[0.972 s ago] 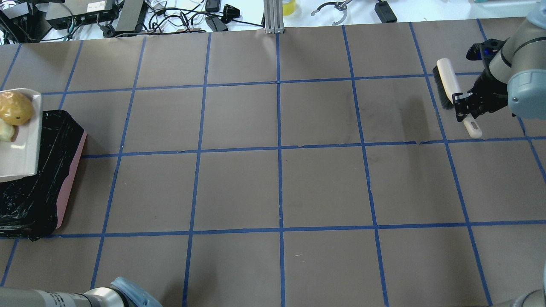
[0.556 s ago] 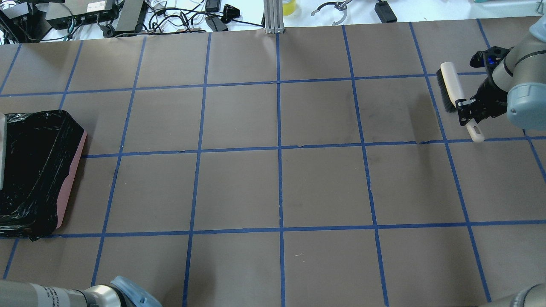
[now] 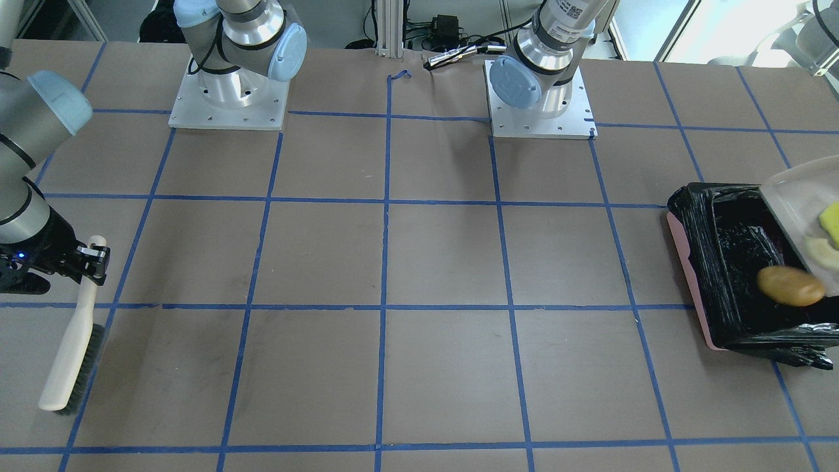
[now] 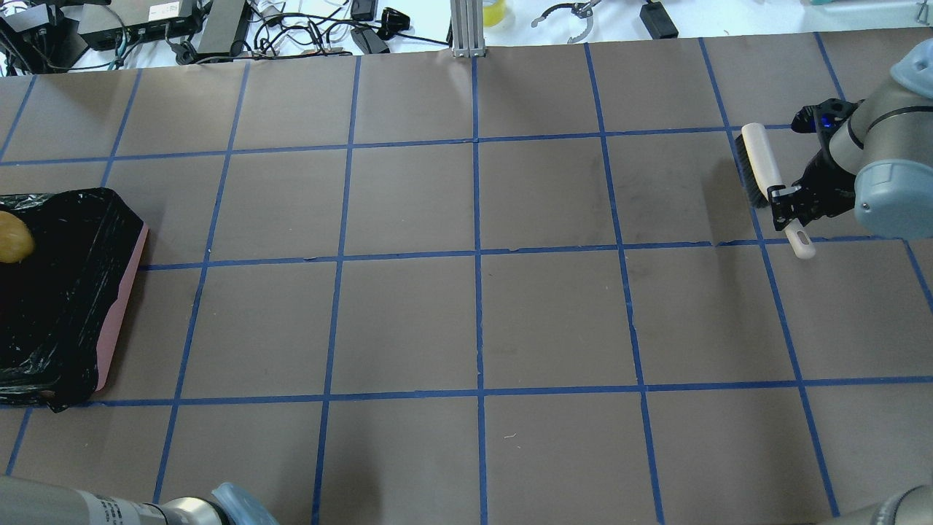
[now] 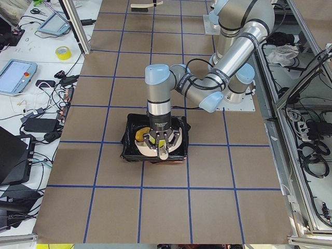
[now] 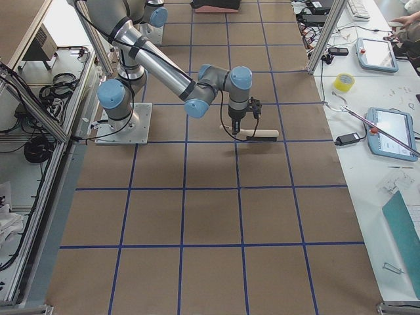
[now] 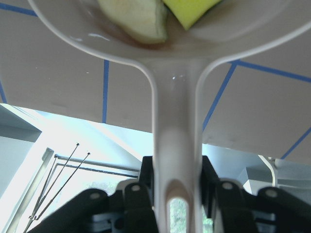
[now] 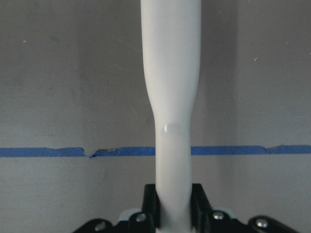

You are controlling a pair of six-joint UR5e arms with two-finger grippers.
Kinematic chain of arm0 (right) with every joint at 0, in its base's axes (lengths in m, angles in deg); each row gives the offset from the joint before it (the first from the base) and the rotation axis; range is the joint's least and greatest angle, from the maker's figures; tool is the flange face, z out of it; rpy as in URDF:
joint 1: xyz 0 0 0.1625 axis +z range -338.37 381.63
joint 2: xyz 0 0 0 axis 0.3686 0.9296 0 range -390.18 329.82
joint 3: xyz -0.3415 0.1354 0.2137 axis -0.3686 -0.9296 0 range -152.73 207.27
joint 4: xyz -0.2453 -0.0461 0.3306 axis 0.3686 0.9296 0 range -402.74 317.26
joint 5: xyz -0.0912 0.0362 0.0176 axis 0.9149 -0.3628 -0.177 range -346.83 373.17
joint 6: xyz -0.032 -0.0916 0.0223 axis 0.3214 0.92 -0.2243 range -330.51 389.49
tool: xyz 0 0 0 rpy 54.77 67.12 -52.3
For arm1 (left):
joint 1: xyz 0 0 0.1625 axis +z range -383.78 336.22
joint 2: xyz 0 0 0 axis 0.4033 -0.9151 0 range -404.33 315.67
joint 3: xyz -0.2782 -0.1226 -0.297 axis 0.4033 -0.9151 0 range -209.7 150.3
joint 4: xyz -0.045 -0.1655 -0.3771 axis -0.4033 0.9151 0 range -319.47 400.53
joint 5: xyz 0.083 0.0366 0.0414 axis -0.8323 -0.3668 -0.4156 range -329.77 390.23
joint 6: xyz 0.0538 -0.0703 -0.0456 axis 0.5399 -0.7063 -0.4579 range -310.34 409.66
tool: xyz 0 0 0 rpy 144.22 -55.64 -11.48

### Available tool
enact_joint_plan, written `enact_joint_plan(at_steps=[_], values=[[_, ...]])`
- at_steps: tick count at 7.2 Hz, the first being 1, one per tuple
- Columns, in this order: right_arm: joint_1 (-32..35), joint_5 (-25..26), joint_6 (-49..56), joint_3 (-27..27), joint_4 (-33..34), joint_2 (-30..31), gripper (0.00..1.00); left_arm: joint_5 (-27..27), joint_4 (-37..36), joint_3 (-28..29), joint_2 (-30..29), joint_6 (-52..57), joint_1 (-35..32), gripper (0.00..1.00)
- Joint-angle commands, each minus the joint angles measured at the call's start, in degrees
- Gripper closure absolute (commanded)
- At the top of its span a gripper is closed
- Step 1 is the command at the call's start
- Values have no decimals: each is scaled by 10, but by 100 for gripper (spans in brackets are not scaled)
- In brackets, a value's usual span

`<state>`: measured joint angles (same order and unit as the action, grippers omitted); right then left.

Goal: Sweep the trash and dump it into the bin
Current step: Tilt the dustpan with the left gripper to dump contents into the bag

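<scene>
Two hands, both loaded. My left hand (image 7: 177, 196) is pinched tight on the white dustpan (image 7: 177, 121) handle, pan tilted. Cream slice (image 7: 138, 19) and yellow sponge piece (image 7: 192, 9) sit side by side, touching, in the pan. Beyond them, the potato lump (image 3: 790, 285) is at the pan's lower lip, over the black liner (image 3: 734, 249) of the pink bin (image 3: 685, 246); blurred, cannot tell if it touches the liner. Bin stands at my left end of the counter (image 4: 474, 321). Far across at the other end, my right hand (image 8: 172, 206) is clamped on the brush (image 4: 762, 164) handle, brush lying low over the counter, bristles pointing toward the counter's middle.
</scene>
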<state>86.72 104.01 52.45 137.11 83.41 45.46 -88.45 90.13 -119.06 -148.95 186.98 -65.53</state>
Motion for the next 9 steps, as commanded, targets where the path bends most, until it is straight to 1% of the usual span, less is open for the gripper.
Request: enact_joint_plan(at_steps=[1, 2, 3, 4, 5, 7, 8, 9], values=[[3, 0, -8, 2, 0, -1, 100, -61, -42, -18, -1, 30, -34, 100], [4, 0, -8, 2, 0, -1, 100, -60, -43, -17, 0, 38, -39, 100], [6, 0, -13, 2, 0, -1, 100, -61, -44, -11, 3, 74, -55, 100], [8, 0, -19, 2, 0, -4, 100, -61, -145, -13, -6, 172, -71, 100], [10, 0, -26, 2, 1, -7, 100, -60, -262, -17, -25, 318, -94, 100], [12, -5, -27, 2, 1, -8, 100, -62, -369, -18, -40, 363, -137, 100], [27, -14, -32, 2, 1, -8, 100, -67, -445, -35, -45, 407, -172, 100], [34, -15, -36, 2, 1, -9, 100, -98, -521, -74, -50, 420, -201, 100]])
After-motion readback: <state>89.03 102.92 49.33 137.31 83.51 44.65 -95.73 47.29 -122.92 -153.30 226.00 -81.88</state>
